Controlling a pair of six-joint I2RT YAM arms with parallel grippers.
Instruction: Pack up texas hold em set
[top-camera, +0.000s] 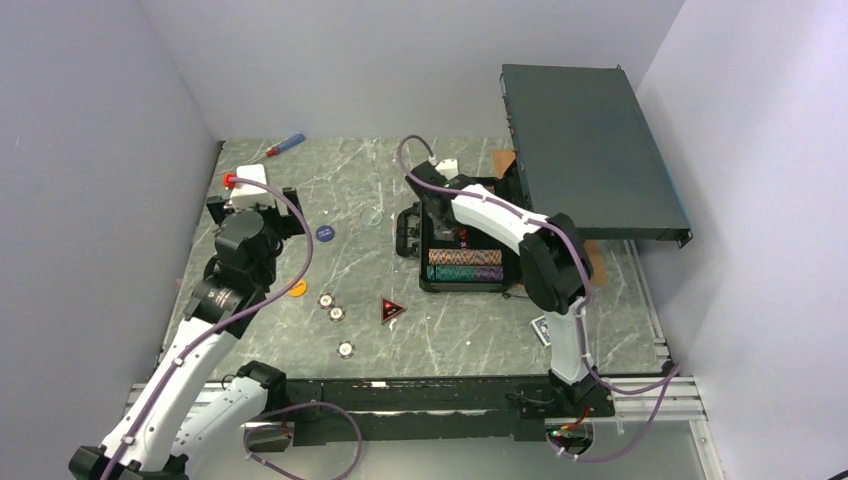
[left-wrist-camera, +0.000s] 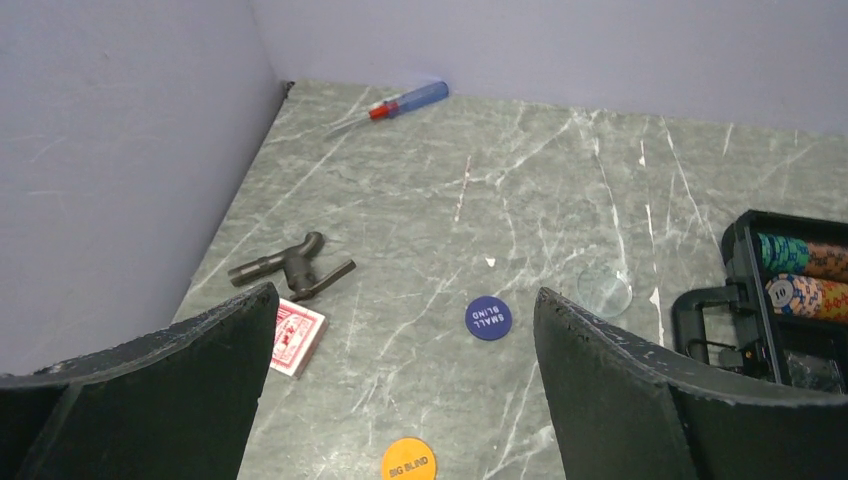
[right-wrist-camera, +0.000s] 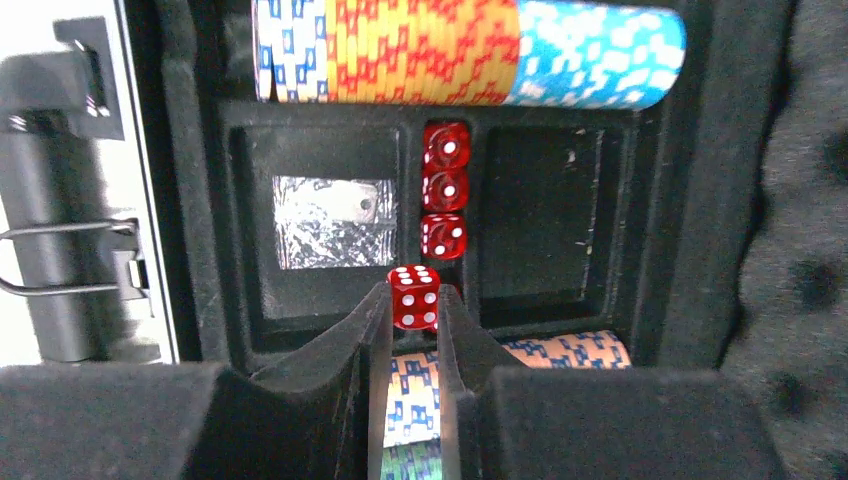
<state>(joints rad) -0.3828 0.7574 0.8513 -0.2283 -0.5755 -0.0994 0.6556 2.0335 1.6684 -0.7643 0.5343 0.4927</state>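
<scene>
The small dark case (top-camera: 508, 283) lies open at mid-table with rows of striped chips (top-camera: 464, 264). My right gripper (right-wrist-camera: 413, 302) is shut on a red die (right-wrist-camera: 413, 295), held at the near end of the case's centre slot, where three red dice (right-wrist-camera: 445, 190) sit in a line. In the top view the right gripper (top-camera: 437, 210) reaches into the case. My left gripper (left-wrist-camera: 405, 300) is open and empty above the table, over a blue Small Blind button (left-wrist-camera: 488, 318) and an orange Big Blind button (left-wrist-camera: 408, 462). A red card deck (left-wrist-camera: 296, 337) lies by its left finger.
A blue deck (top-camera: 541, 328), three loose chips (top-camera: 337, 313) and a red triangular piece (top-camera: 391, 310) lie on the near table. A screwdriver (left-wrist-camera: 405, 100), a dark metal tool (left-wrist-camera: 290, 268) and a clear disc (left-wrist-camera: 604, 292) lie further back. The large rack box (top-camera: 590, 150) stands at back right.
</scene>
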